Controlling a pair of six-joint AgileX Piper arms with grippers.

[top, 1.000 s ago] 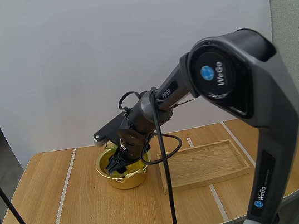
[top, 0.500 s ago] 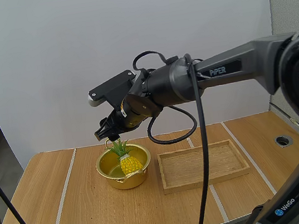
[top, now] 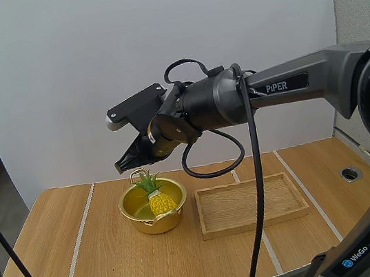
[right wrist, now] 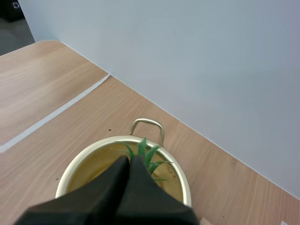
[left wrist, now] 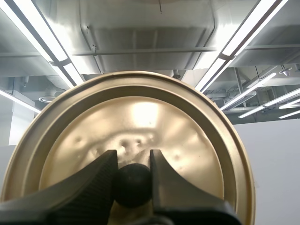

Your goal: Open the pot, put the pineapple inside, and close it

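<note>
The gold pot (top: pixel 135 215) stands uncovered on the table, left of the wooden tray. The pineapple (top: pixel 159 201) stands inside it, yellow body down and green leaves (right wrist: pixel 148 156) above the rim. My right gripper (top: pixel 120 167) hangs above the pot's far left edge, its fingers together as one dark wedge (right wrist: pixel 127 164), holding nothing. The pot's rim (right wrist: pixel 89 152) and far handle (right wrist: pixel 147 123) show just past that wedge. My left gripper (left wrist: pixel 132 180) is shut on the black knob (left wrist: pixel 132 186) of the gold lid (left wrist: pixel 140 117), which is held up off the pot.
An empty wooden tray (top: pixel 252 203) lies right of the pot. Bare table (top: pixel 70 253) stretches left of and in front of the pot. My right arm (top: pixel 282 86) reaches in from the right, high above the tray.
My right gripper has risen out of the pot, left the pineapple standing inside, and then shut its fingers. The left gripper still holds the lid.
</note>
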